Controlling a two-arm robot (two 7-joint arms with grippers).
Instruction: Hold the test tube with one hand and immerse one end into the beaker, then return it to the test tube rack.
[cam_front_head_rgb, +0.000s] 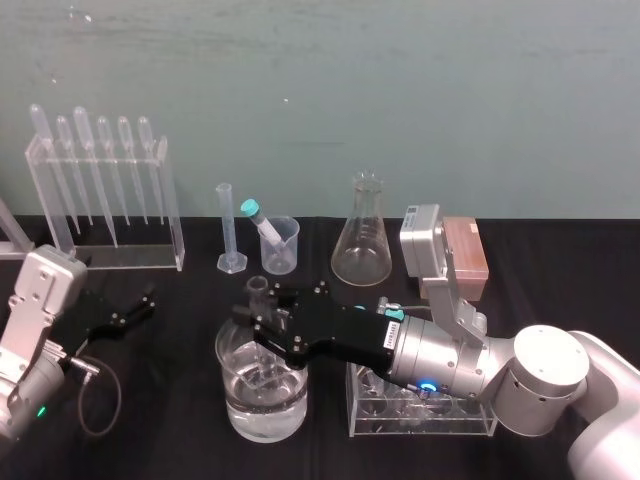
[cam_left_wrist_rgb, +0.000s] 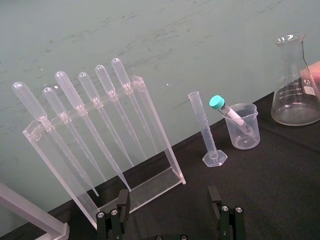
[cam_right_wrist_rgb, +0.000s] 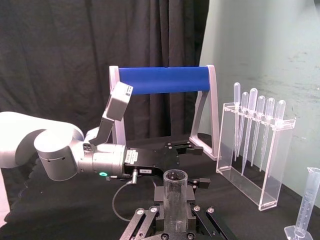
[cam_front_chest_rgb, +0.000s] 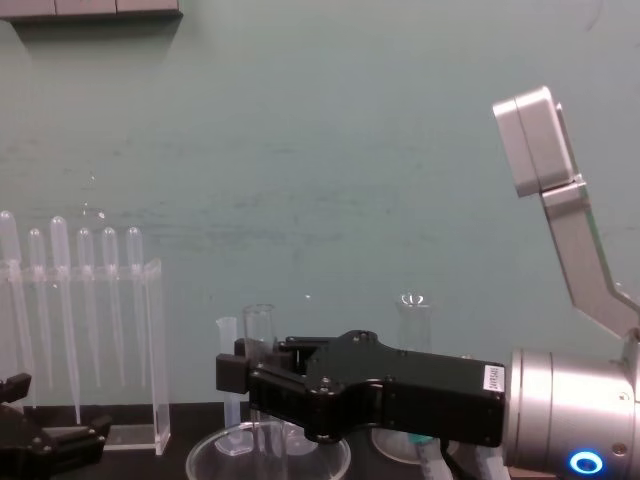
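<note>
Step in hand, as judged: immersion. The right pincer (cam_front_head_rgb: 266, 318) is clenched on the test tube (cam_front_head_rgb: 258, 292), gripping it just below the open rim and holding it upright. The tube's lower part hangs directly beneath the pincer, inside the beaker (cam_front_head_rgb: 232, 405), which holds clear liquid. Whether the tip is below the liquid surface cannot be told. The right forearm reaches level across the desk (cam_front_head_rgb: 170, 420) toward the robot's left, with the wrist camera housing raised above it. The test tube rack (cam_front_head_rgb: 362, 425) stands behind the pincer, under the forearm, beside the beaker. The next move calls for a straight vertical lift until the tube's end clears the beaker rim, then a retreat along the forearm line to a free rack hole. The left pincer (cam_left_wrist_rgb: 170, 217) rests released, well apart from the beaker.
</note>
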